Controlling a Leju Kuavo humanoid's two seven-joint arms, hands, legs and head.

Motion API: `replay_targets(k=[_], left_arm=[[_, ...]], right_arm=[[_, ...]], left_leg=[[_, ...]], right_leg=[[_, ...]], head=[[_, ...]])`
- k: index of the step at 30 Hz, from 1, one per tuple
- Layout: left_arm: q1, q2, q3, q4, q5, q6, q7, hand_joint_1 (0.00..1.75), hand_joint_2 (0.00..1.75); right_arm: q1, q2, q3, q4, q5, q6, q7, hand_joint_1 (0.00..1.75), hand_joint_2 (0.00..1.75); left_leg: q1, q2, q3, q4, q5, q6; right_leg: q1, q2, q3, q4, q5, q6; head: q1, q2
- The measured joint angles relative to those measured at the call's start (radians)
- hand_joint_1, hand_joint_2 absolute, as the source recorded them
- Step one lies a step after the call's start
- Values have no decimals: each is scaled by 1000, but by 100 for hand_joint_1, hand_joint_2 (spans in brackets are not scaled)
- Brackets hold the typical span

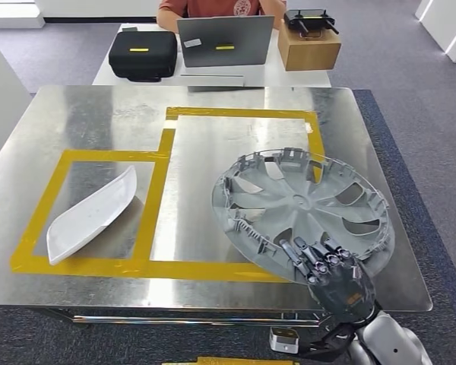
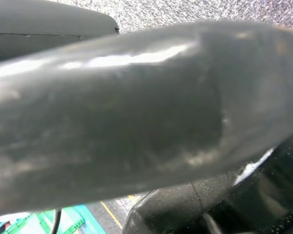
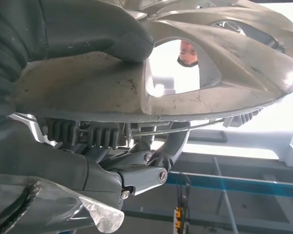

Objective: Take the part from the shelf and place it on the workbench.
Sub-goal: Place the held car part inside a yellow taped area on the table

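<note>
A grey wheel cover [image 1: 300, 201] with its ribbed inner side facing up hangs tilted over the right yellow-taped rectangle of the steel workbench [image 1: 99, 114]. My right hand [image 1: 334, 277] grips its near rim at the bench's front right. In the right wrist view the thumb [image 3: 93, 29] presses one face of the wheel cover [image 3: 211, 73] and the dark fingers [image 3: 137, 170] clamp the other. A blurred dark shape sits close to the camera in the left wrist view, and my left hand's fingers cannot be made out.
A white curved part [image 1: 91, 213] lies inside the left taped rectangle. Behind the bench stands a table with a black case [image 1: 142, 53], a laptop [image 1: 226, 39] and a cardboard box [image 1: 308, 46]; a person sits there.
</note>
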Motion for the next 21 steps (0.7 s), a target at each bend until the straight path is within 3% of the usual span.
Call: replay_targets(k=[12, 21], left_arm=[[-3, 6, -21, 0, -3, -4, 8, 0, 0], [-5, 8, -22, 0, -6, -2, 12, 0, 0]], right_arm=[[-62, -99, 26, 124, 0, 0, 167, 175, 175], [-92, -134, 63, 152, 0, 0, 161, 175, 175]], left_leg=[[0, 0, 0, 0, 0, 0], [0, 0, -1, 0, 0, 0]], right_leg=[[0, 0, 0, 0, 0, 0], [0, 0, -1, 0, 0, 0]], head=[[0, 0], [0, 0]])
